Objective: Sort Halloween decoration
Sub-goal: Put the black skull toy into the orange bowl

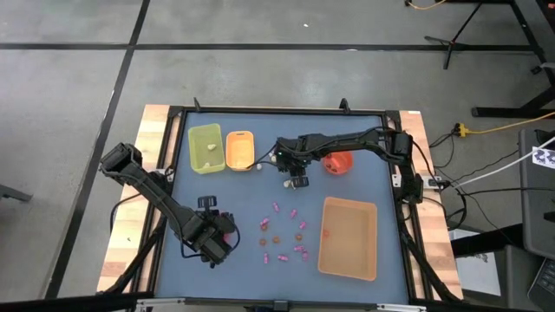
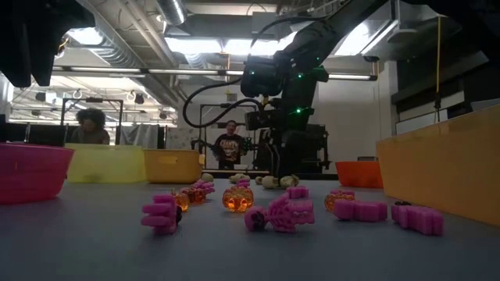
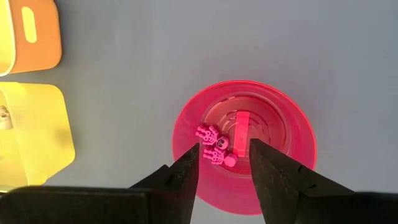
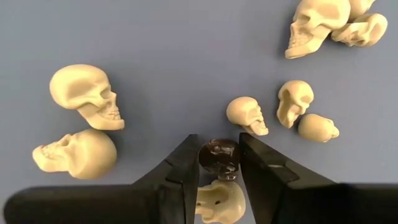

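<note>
We find sorting barely begun: pink skeletons [image 3: 211,143] lie in the pink bowl [image 3: 298,124] under the left gripper's [image 3: 224,163] parted fingers, while the right gripper [image 4: 219,163], fingers narrowly apart, straddles a dark skull [image 4: 219,152] among unsorted cream skulls [image 4: 84,90].

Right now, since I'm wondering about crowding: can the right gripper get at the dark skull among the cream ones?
Probably yes: the right gripper already straddles the dark skull, fingers either side. One cream skull lies very close.

Table [image 1: 243,269]: bare lane between pink trinkets [image 1: 282,234] and pink bowl [image 3: 242,143]. Skulls [image 4: 87,93] crowd the mat around the right gripper [image 4: 217,168]. Tan tray [image 1: 349,238] blocks the right side.
</note>
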Controlling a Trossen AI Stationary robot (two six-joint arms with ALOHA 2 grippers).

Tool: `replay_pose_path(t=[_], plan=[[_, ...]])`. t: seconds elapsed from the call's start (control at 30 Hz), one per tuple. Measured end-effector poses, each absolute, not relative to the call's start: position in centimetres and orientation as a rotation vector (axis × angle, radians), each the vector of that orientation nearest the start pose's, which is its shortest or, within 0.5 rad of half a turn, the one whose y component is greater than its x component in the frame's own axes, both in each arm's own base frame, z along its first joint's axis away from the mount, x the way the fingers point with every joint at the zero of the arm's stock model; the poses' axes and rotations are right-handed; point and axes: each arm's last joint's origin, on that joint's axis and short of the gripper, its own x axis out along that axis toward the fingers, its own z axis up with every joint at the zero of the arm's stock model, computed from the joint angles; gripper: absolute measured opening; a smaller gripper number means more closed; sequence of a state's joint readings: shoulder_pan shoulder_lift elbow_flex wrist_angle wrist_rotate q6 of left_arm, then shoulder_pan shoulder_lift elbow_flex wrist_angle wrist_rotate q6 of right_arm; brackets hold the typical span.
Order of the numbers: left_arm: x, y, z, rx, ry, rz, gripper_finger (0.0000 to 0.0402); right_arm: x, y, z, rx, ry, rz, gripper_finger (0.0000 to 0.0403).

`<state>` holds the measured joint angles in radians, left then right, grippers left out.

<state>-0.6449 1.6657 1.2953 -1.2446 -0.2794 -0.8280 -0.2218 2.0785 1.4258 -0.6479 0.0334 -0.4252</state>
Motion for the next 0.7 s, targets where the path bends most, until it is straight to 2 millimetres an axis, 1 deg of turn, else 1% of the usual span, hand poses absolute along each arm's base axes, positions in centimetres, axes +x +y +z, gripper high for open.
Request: replay_pose_path(t=[0.2,0.37,0.53,0.7], plan=[[23.7,-16.8,23.8,0.047,1.403,0.317,0.0125,39.5,-9.0,14.0,-0.237,1.316,0.064,0.0104],[23.7,-16.8,23.8,0.047,1.403,0.317,0.0125,39.9,-9.1,14.8,-0.224,1.331,0.077,0.0104],[23.7,-16.8,23.8,0.047,1.403,0.317,0.0125,40.7,-9.3,16.6,-0.231,1.311,0.068,0.0104],[23.8,-16.8,23.8,0.073,1.395,0.312,0.0125,40.9,-9.4,18.5,-0.225,1.336,0.085,0.0104]])
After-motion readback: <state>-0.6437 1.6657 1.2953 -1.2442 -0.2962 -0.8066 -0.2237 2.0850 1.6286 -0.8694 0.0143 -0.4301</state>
